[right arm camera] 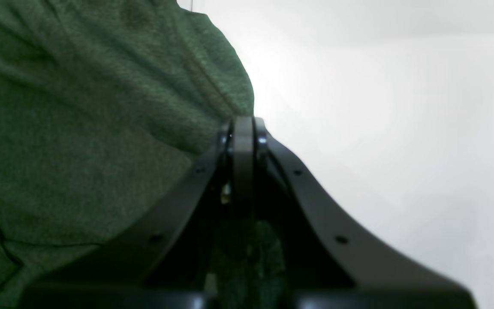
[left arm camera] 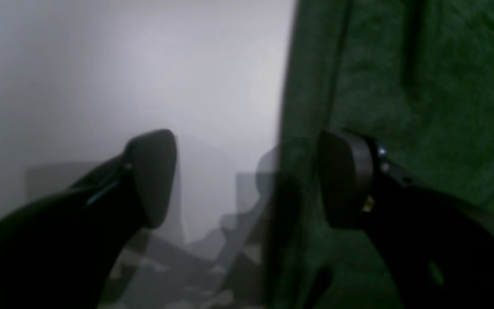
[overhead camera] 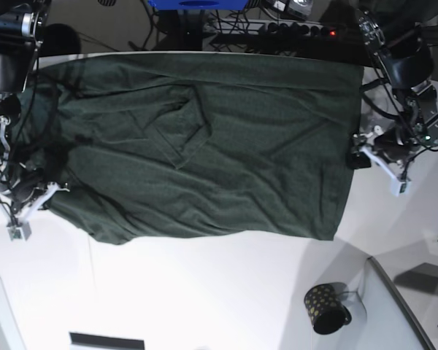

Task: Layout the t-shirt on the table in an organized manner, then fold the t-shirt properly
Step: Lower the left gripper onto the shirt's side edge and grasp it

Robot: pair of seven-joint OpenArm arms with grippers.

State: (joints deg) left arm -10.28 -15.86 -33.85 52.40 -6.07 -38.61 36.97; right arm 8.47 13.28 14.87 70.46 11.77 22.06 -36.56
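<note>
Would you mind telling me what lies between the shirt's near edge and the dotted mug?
Only bare white table: in the base view nothing sits between the t-shirt hem and the mug.

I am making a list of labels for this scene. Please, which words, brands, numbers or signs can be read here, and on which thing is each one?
None can be read.
The t-shirt is plain dark green, with no print.
The mug has only light dots, no letters.
The table is bare white.
</note>
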